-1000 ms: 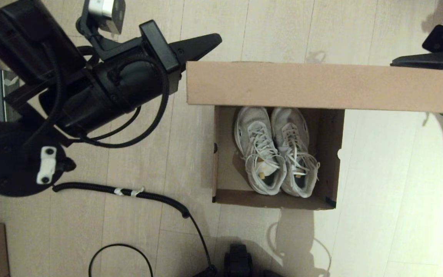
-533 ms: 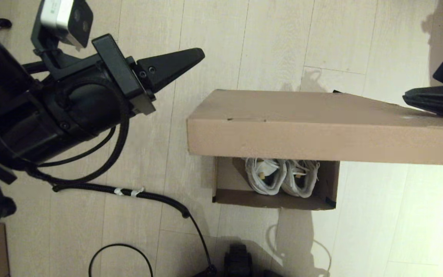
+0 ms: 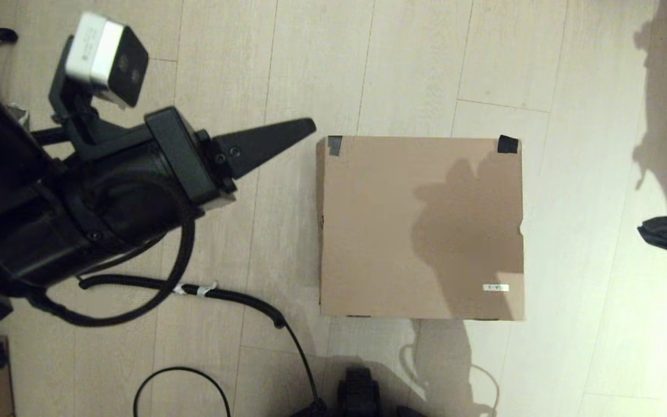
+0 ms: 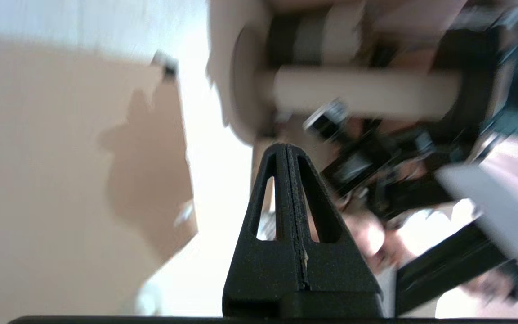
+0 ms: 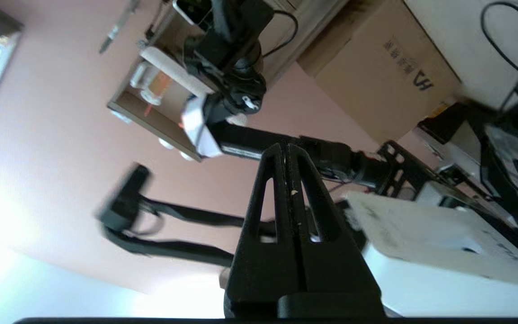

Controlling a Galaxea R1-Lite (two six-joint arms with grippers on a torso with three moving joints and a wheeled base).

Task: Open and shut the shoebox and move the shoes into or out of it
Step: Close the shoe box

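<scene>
Cardboard shoebox (image 3: pixel 420 226) lies closed on the floor between two empty grippers.

Left gripper (image 3: pixel 304 127), fingers pressed together, points at the box's far left corner and hovers just beside it, the nearer arm. Box's long sides run left to right; lid flat, dark tape (image 3: pixel 334 145) at both far corners, shoes hidden. Right gripper (image 3: pixel 646 233), fingers together too, sits well apart past the right edge, bare floor (image 3: pixel 576 324) between.

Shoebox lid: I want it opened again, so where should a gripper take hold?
The shoebox is shut. Its tape pieces probably mark the hinge, so lift the lid's opposite edge by the white label, approaching from the robot's side.
</scene>
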